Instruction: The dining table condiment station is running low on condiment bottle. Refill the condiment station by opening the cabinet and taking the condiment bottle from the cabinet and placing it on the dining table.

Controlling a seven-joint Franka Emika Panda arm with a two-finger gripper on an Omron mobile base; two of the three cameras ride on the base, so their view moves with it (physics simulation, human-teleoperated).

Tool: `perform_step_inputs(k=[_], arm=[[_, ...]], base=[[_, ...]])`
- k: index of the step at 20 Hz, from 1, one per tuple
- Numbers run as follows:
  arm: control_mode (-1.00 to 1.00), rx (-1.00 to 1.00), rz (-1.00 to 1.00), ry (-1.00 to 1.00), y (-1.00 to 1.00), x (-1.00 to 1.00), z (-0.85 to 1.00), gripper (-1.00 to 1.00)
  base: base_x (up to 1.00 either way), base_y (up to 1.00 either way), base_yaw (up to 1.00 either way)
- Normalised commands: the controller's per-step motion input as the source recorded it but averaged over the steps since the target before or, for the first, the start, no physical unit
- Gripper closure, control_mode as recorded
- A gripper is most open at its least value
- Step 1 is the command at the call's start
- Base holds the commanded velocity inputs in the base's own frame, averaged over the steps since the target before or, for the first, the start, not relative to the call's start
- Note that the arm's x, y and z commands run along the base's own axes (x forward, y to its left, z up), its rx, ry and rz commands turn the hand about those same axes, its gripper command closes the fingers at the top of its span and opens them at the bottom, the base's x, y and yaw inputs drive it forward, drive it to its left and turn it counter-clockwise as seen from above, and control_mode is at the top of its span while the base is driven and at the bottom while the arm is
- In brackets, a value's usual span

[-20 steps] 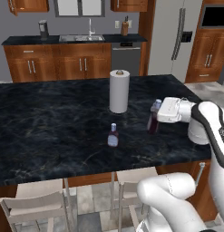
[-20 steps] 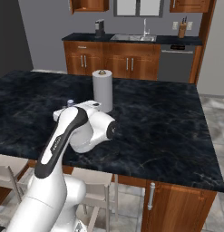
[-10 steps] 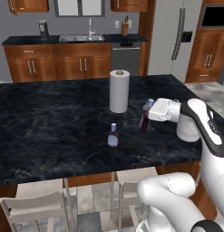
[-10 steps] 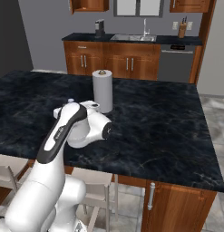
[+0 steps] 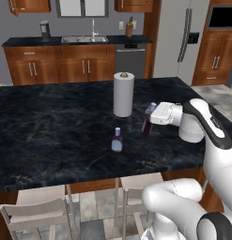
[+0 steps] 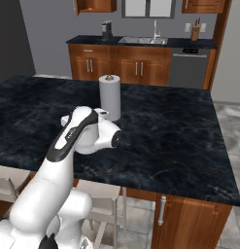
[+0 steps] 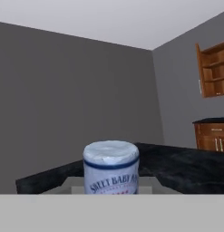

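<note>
My gripper [image 5: 153, 117] is shut on the condiment bottle [image 5: 146, 126], a dark maroon bottle with a pale cap, and holds it upright low over the dining table [image 5: 51, 122]. Whether its base touches the marble I cannot tell. In the hand view the bottle's pale cap and white label [image 7: 111, 168] loom close in front of the black top [image 7: 186, 167]. Another small dark bottle [image 5: 117, 139] stands on the table to the left and nearer the front edge. A reddish wall cabinet [image 7: 213, 68] shows bare open shelves. In the right base view my arm [image 6: 87, 131] hides the held bottle.
A tall white paper-towel roll [image 5: 123, 93] [image 6: 110, 97] stands just behind and left of the held bottle. Pale chairs [image 5: 33, 211] are tucked under the table's near edge. A sink counter [image 5: 80, 42] and a steel fridge [image 5: 183, 37] line the back wall.
The gripper has carried the condiment bottle leftward over the table, toward the paper-towel roll and the standing bottle. Its grip has not changed.
</note>
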Motion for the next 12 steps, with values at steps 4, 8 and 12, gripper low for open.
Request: perform_step_inputs(k=[4,8,12], arm=[[-1.0,-0.04,0.0,0.0,0.0,0.19,-0.39,1.0],[-1.0,-0.06,0.0,0.0,0.0,0.24,-0.34,1.0],[-1.0,-0.06,0.0,0.03,0.0,0.25,-0.26,1.0]], base=[[0.0,0.0,0.0],[0.0,0.0,0.0],[0.0,0.0,0.0]])
